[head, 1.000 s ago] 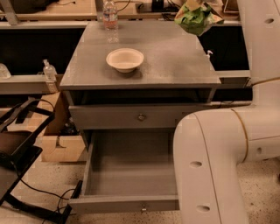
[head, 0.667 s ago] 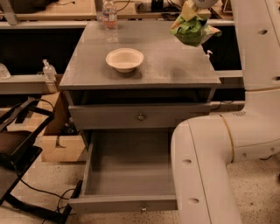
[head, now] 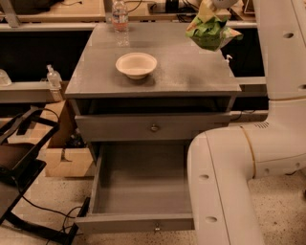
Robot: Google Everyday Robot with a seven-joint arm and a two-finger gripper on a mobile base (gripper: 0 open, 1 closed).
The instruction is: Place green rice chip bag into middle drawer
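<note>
Roughly halfway, I'd say: the gripper (head: 212, 8) pinches the chip bag (head: 210, 34), hanging over the cabinet top's (head: 191, 72) right rear. The drawer (head: 138, 223) below sits open, bag not in yet. Lowering and dropping are left.

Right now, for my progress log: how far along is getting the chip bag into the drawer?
Done: the middle drawer stands pulled open. In hand: the gripper holds the green rice chip bag above a rear corner of the cabinet top. Left: lower it into the drawer and release.
</note>
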